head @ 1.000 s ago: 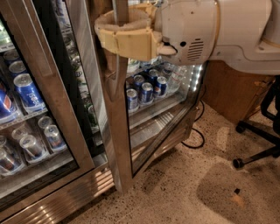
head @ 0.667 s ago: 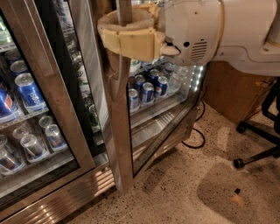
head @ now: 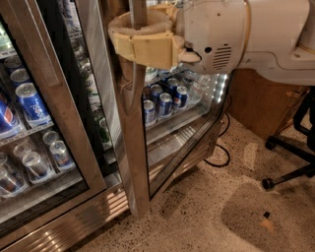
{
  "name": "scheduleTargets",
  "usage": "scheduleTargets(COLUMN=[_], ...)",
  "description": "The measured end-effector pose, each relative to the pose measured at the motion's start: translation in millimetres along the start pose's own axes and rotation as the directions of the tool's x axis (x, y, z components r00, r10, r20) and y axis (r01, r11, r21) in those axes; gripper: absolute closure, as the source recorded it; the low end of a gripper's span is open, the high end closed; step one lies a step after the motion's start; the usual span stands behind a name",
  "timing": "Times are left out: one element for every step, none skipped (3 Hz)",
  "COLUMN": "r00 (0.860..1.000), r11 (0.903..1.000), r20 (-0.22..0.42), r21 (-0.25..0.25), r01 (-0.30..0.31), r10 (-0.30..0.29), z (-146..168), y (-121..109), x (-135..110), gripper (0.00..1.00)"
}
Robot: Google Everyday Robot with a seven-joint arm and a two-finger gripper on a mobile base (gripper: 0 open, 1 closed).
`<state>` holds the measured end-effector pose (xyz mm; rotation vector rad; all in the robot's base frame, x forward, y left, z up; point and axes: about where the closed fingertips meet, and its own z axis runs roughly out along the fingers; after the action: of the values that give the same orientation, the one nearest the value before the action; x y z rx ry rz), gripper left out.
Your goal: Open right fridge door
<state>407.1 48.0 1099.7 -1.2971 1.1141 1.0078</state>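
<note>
The fridge fills the left half of the camera view. Its left glass door is closed and shows blue Pepsi cans. The right fridge door stands partly swung out, its steel free edge toward me and its glass pane running back to the right. A dark gap to the interior shows left of that edge. My gripper, with cream curved fingers, is at the top centre and wraps around the door's vertical handle. The white arm reaches in from the right.
Cans stand on wire shelves behind the glass. A black office chair base stands on the speckled floor at the right. A black cable lies by the fridge's right corner. A brown cabinet stands behind it.
</note>
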Motion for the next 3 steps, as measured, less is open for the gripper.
scheduleTargets(r00=[1.0, 1.0, 1.0], r11=[1.0, 1.0, 1.0], r20=[0.0, 0.0, 0.0], r21=[0.0, 0.0, 0.0], r01=[0.0, 0.0, 0.0], r10=[0.0, 0.0, 0.0], z=[0.0, 0.0, 0.0], y=[0.0, 0.0, 0.0], x=[0.0, 0.0, -0.1], gripper=[0.36, 0.13, 0.0])
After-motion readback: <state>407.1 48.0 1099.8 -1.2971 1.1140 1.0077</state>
